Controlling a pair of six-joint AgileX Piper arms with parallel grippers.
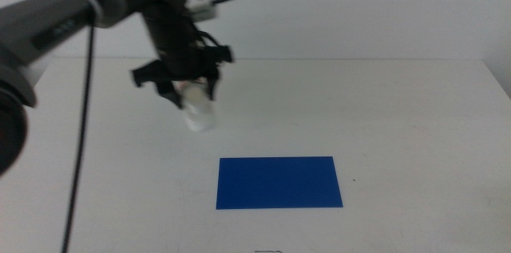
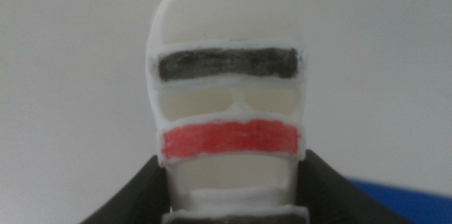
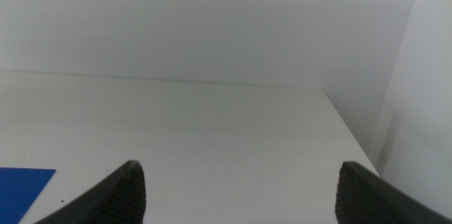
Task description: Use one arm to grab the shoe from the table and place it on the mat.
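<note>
My left pincer [image 1: 190, 87] is clamped on the sides of the shoe [image 1: 200, 114], which I judge light, stiff and smooth-walled, hanging toe-down above the desk [image 1: 399, 117].

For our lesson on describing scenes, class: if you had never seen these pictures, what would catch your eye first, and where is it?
First, the left gripper, reaching in from the left, holds the white shoe in the air above the table, its jaws shut on it. The left wrist view fills with the shoe's black and red straps. Next comes the dark blue mat, lying bare on the table nearer the camera, while the right gripper waits open over the table.
</note>
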